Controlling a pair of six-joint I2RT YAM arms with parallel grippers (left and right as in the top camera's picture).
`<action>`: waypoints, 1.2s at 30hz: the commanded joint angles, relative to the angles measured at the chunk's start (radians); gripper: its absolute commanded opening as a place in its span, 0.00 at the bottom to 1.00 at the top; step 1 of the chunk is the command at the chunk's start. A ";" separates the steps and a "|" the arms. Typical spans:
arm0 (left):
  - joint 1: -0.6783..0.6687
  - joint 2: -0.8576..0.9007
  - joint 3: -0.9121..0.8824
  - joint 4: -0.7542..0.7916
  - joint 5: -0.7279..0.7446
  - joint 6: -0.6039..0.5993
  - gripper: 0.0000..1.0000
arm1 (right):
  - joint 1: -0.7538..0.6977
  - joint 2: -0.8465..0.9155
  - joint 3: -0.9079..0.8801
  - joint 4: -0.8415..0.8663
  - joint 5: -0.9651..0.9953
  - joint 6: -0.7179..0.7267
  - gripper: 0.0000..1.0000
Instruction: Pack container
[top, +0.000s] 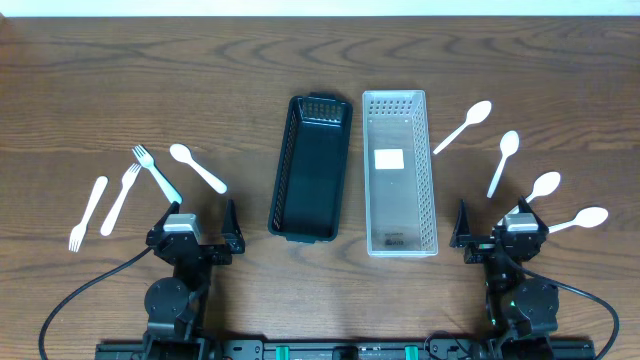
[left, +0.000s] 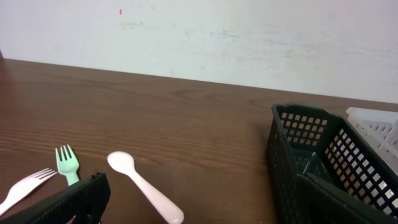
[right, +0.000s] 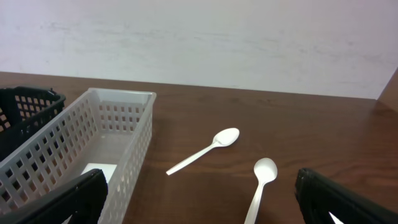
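Observation:
A black mesh basket (top: 281, 165) and a white mesh basket (top: 432, 170) stand side by side at the table's middle, both empty apart from a white label in the white one. Two white forks (top: 88, 212), (top: 120, 198), a green-handled fork (top: 155, 172) and a white spoon (top: 197, 167) lie on the left. Several white spoons (top: 463, 127), (top: 503, 162), (top: 580, 219) lie on the right. My left gripper (top: 197, 232) is open and empty just in front of the left cutlery. My right gripper (top: 495, 230) is open and empty beside the right spoons.
In the left wrist view, the spoon (left: 143, 185) and green fork (left: 67, 164) lie ahead, with the black basket (left: 311, 155) on the right. In the right wrist view, the white basket (right: 134, 146) is on the left and two spoons (right: 205, 149), (right: 261, 180) lie ahead.

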 joint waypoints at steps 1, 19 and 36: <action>0.005 -0.005 -0.021 -0.039 -0.008 -0.005 0.98 | 0.000 -0.002 -0.003 -0.001 -0.005 -0.007 0.99; 0.005 0.336 0.501 -0.262 0.097 -0.004 0.98 | 0.000 0.068 0.134 0.184 -0.029 0.367 0.99; 0.017 1.315 1.266 -0.824 0.100 0.033 0.98 | 0.000 1.052 1.059 -0.658 -0.037 0.085 0.99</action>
